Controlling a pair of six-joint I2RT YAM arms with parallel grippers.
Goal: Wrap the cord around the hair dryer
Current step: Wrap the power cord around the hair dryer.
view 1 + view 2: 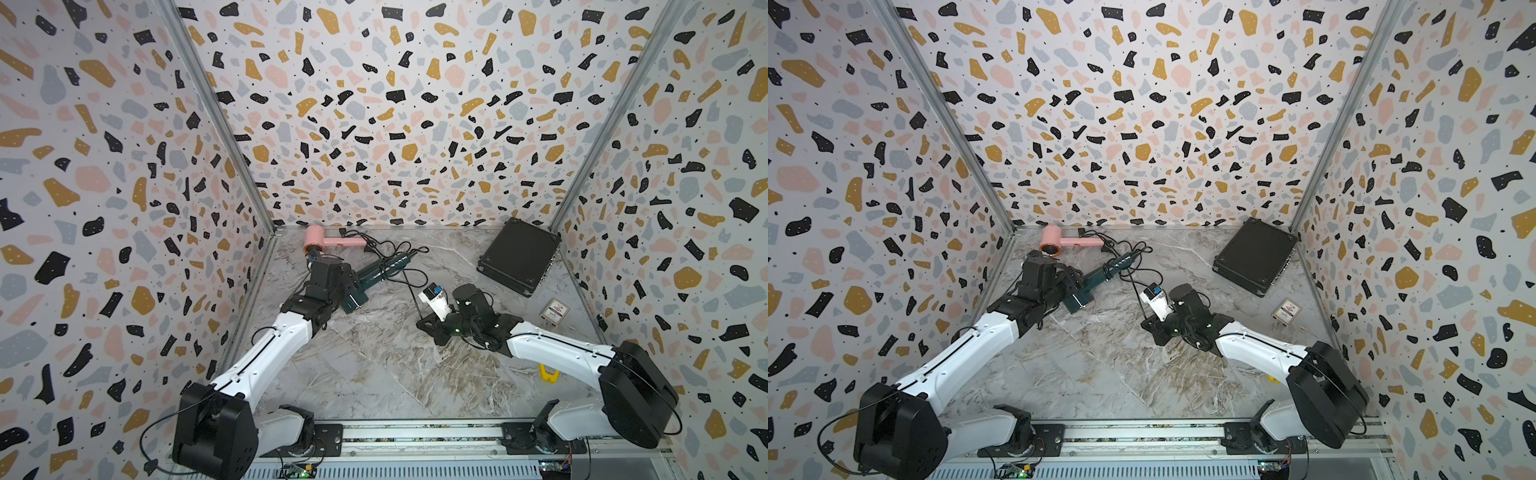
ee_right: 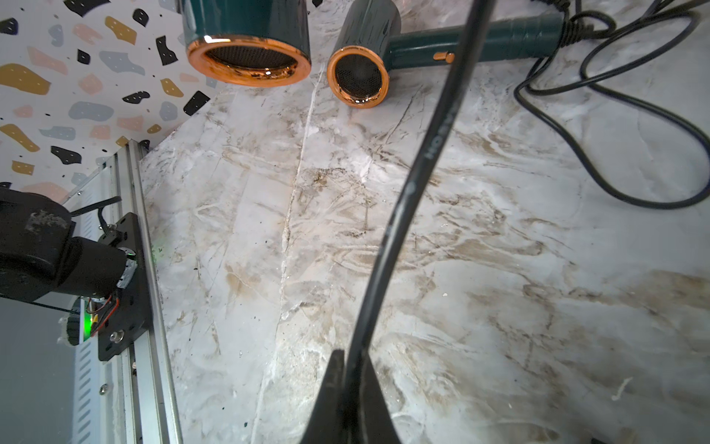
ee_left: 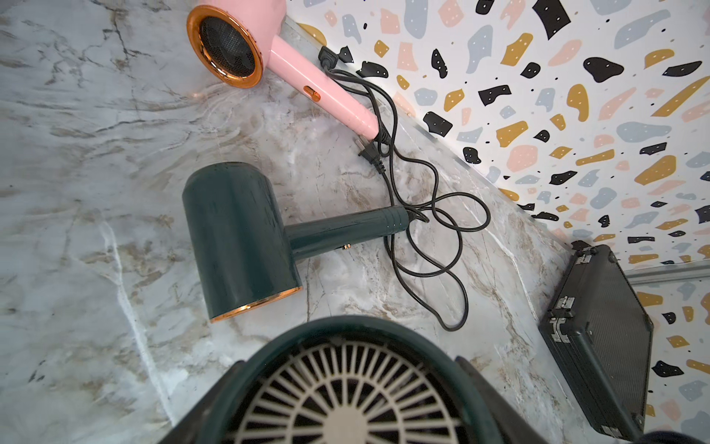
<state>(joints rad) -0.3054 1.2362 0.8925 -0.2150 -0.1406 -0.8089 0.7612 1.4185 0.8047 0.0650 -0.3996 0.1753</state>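
**Handle up-left of right claw**

The hair dryer point(image 1: 384, 272) is clamped by its head in the left claw point(image 3: 345, 384), its handle slanting to the upper right in a top view. The cord point(image 2: 403, 200) is pinched in the right claw point(image 2: 351, 359), lower right of the handle end. A second green shape point(image 3: 238, 238) on the worktop point(image 2: 499, 307) is another hair dryer.

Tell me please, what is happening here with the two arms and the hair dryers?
The left gripper holds a dark green hair dryer by its head. The right gripper is shut on a black cord, held up off the table. A second green dryer and a pink dryer lie farther back, their cords loose beside them. No handle in view is wrapped yet.
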